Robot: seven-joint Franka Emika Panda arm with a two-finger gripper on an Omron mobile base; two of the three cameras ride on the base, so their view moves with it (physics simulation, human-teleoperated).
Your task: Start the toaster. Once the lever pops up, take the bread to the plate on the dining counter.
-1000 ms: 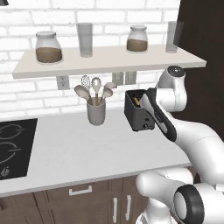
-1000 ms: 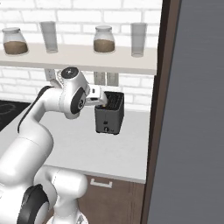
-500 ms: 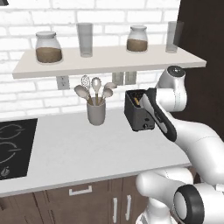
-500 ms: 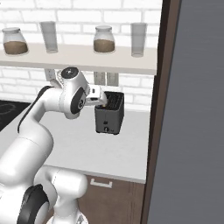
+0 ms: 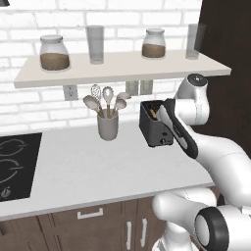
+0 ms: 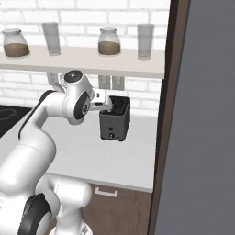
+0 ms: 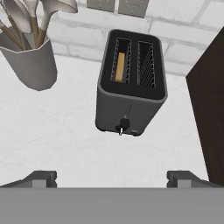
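The black toaster (image 7: 131, 83) stands on the white worktop by the brick wall, also seen as a dark box (image 5: 153, 128) (image 6: 114, 123). A tan slice of bread (image 7: 120, 66) sits down in its left slot; its edge shows as bread (image 5: 154, 113) too. The lever (image 7: 124, 125) sits low on the front face. My gripper (image 7: 112, 178) hovers above and in front of the toaster, open, with nothing between its fingertips (image 7: 43, 177). From the base, the hand (image 6: 108, 107) hangs at the toaster's top edge. The plate and the dining counter are out of view.
A grey utensil cup (image 5: 108, 126) (image 7: 30, 59) stands left of the toaster. A shelf (image 5: 117, 68) with jars and glasses hangs above. A black hob (image 5: 12, 164) lies far left. A tall dark panel (image 6: 202, 137) rises right of the toaster.
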